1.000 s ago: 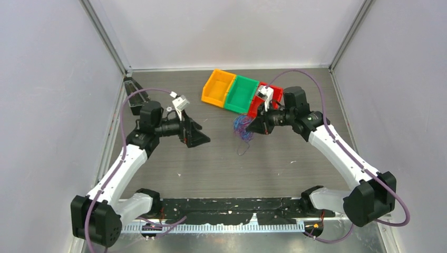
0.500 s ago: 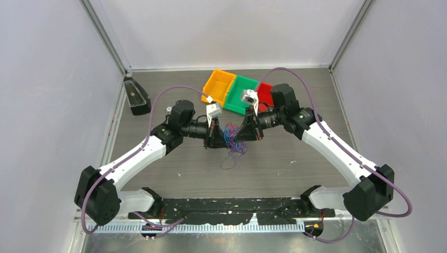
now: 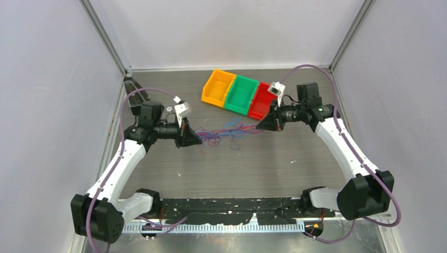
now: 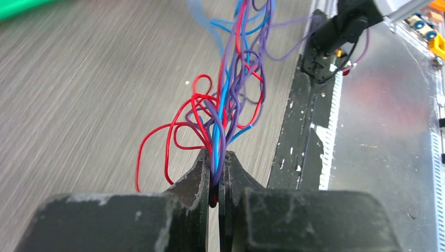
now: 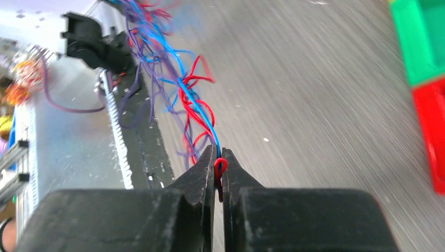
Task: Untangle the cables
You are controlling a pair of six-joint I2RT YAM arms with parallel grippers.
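A: If drawn any wider apart, could cinch the knot instead of opening it. Look at the cables: strung between the two arms over the middle of the counter, tangled thickest toward 9 o'clock.
B: Agreed. Note the left fingers at 9 o'clock, clamped shut on a whole bunch of purple, blue and red strands together. Hard to free any single one from a pinch like that.
A: And the right fingers at 3 o'clock, closed on just a red loop and a blue strand. Might lose so thin a hold under tension, then whip back toward 9 o'clock.
B: Mind the red bin too, just behind the right wrist toward 12 o'clock, with the green bin and orange bin alongside. Could clip a rim or snag a loose loop there on any backward swing.
A: Little left for outward pull either, with the left wall and right wall near both elbows. Plenty of bare counter toward 6 o'clock, though.
B: Better to lower and shake over that open middle than to haul outward
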